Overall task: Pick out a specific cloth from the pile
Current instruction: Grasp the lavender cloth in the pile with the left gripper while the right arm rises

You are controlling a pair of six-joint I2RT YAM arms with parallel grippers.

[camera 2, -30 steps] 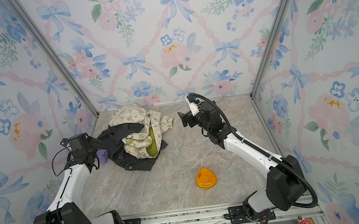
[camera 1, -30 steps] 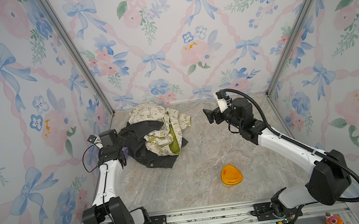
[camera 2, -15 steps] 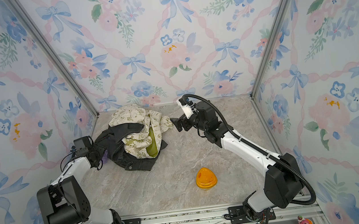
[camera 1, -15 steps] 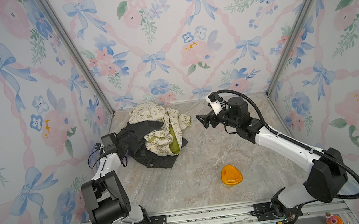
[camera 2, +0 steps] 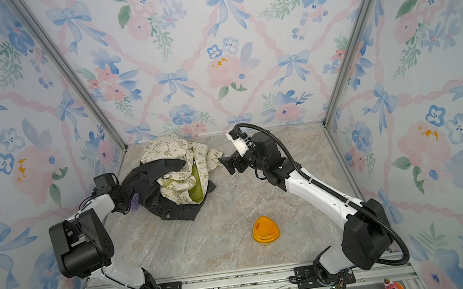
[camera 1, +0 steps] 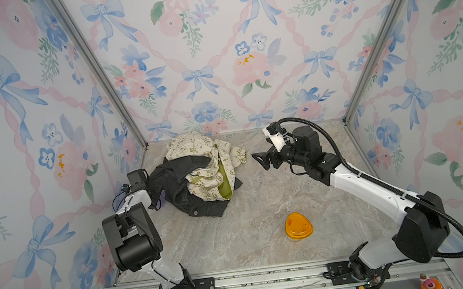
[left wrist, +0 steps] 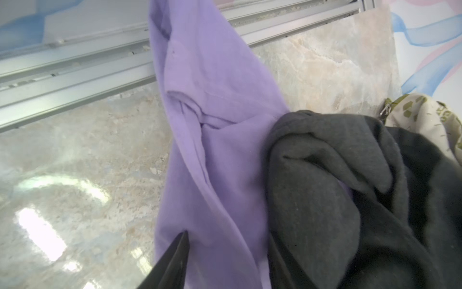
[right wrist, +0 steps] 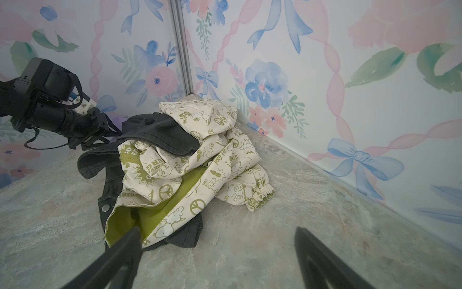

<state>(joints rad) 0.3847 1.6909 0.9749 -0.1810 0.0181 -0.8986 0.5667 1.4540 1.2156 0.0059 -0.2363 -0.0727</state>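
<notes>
A: Where is the cloth (left wrist: 212,125)?

B: At the left gripper (left wrist: 228,236). It is plain lavender, a soft matte weave drawn into long, loose folds. A band of it runs straight out ahead of the tool, with its near end between the two black wedge-shaped fingers (left wrist: 172,265).

A: Pinched?

B: I cannot tell. The fingers stand partway apart with the fold between them, but the frame edge hides whether they press it.

A: And the pile (camera 1: 204,178)?

B: Hard against one side of that gripper. A dark garment (left wrist: 325,187), charcoal, thick and slightly fuzzy, bunches in rounded lumps over the cloth's edge and touches it. Beyond that lies the cream cloth (right wrist: 200,117), thin and crumpled, printed with olive cartoons and peace signs. It has a lime lining and a gathered elastic cuff. In both top views only a small lavender tuft shows at the gripper's tip, under the dark heap.

A: The right gripper (right wrist: 217,229)?

B: Spread wide, holding nothing. Its pointed black fingers frame the pile's near edge, and the heap lies just ahead of them, apart.

A: Anything else?

B: A lid (camera 1: 298,225), orange, translucent and shaped like a rounded triangle. It lies flat on the table (camera 1: 237,249), well behind the right gripper, nearer its arm's base. The table is glossy and stone-veined, with white glare beside the left gripper.
</notes>
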